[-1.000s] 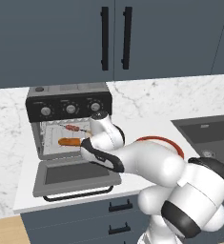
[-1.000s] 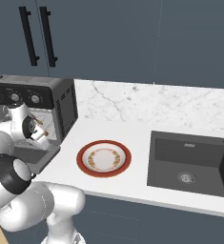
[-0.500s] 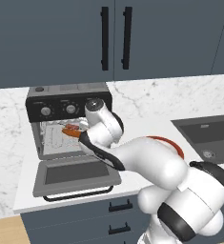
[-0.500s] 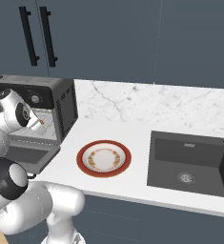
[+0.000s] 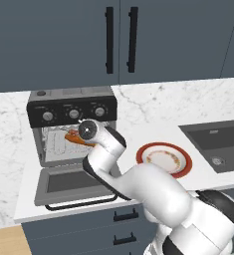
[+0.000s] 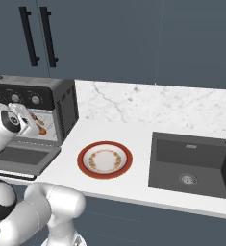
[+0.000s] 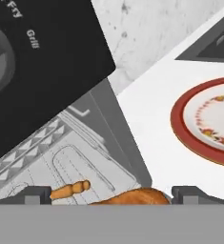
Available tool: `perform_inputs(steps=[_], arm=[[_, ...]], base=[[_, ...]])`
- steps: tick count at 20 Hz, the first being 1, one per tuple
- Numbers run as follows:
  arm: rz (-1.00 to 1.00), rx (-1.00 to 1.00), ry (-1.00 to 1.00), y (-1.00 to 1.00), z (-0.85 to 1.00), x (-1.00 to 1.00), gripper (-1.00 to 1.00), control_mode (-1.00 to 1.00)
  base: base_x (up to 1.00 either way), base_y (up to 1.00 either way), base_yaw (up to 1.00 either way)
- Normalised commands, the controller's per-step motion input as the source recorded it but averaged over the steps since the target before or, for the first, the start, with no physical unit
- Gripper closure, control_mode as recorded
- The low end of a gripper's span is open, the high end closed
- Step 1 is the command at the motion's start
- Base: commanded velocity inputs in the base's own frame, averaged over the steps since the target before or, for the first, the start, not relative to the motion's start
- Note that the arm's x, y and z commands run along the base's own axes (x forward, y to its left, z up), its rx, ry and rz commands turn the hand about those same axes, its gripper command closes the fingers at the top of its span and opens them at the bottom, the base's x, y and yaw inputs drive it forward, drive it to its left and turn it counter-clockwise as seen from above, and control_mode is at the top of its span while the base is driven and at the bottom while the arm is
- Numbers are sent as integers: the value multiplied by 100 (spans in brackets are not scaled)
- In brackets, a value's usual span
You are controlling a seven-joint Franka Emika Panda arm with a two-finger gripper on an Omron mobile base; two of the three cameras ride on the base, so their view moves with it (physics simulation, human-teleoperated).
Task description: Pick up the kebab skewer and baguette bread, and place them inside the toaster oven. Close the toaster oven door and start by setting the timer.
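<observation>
Red-rimmed plate point(image 6: 105, 160) on white counter point(image 6: 133, 144), between oven and dark sink point(image 6: 194, 166); navy cabinets point(image 5: 153, 40) above.

Kitchen: marble counter point(image 5: 153, 130), dark cabinets point(image 5: 168, 40), sink point(image 6: 191, 166), toaster oven point(image 5: 71, 122), plate point(image 6: 105, 159)

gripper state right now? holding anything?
Gripper: cannot tell whether it is open or shut; it is at the toaster oven mouth, with nothing between its fingertips.

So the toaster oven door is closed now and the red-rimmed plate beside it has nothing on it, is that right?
Not quite. The toaster oven door is open, folded down flat in front of the toaster oven, as the left base view shows. The rest holds: the red-rimmed plate beside it has nothing on it.
</observation>
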Motion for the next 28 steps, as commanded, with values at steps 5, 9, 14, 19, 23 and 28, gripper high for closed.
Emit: perform_inputs(steps=[5,9,14,19,23,28], arm=[[0,0,-8,22,70,-100,-100,-100],[0,0,10,37,40,-100,-100,-100],[0,-8,14,42,2,-100,-100,-100],[-1,-11,0,48,-59,-100,-100,-100],[0,-9,0,19,-66,-90,-100,-100],[-3,-18,4,5,-60,-30,-100,-100]], base=[[0,0,0],[0,0,0],[0,0,0],[0,0,0],[0,0,0],[0,0,0]])
